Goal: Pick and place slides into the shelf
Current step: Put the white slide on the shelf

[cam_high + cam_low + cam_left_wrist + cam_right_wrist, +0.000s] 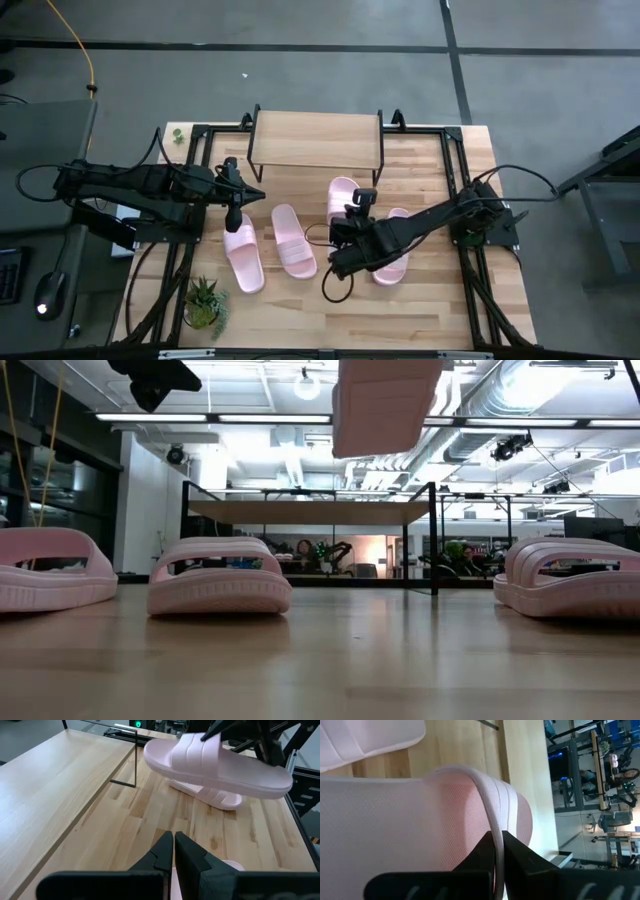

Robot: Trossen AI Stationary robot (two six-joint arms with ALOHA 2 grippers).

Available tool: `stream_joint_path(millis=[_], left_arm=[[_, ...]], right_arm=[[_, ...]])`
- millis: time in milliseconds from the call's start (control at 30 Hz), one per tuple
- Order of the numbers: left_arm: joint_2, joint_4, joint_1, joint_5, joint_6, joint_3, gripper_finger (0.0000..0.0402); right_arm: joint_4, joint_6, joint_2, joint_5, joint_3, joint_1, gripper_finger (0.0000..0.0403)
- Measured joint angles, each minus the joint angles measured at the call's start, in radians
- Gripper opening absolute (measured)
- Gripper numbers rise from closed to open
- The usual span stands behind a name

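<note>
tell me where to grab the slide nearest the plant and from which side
Take the slide by its wide ribbed strap, coming down from above. It lies sole down, so the strap arches over the footbed and one of the fingers can slip under. The left gripper hangs by it, shut, and must open first. The right gripper holds its lifted slide that way.
</note>
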Motion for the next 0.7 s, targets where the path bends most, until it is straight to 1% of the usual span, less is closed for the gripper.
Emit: stream_joint_path(millis=[133,400,700], left_arm=[[0.000,0.000,0.000,0.000,0.000,0.000,0.0007],[0.000,0.000,0.000,0.000,0.000,0.000,0.0007],[0.000,0.000,0.000,0.000,0.000,0.000,0.0007]], right_arm=[[-0.019,-0.015,-0.009,-0.002,0.017,-0.010,0.0000],[-0.014,-0.049,-0.102,-0.007,0.018,-0.030,0.0000],[0.096,-0.183,-0.201,-0.043,0.018,-0.029,0.0000]])
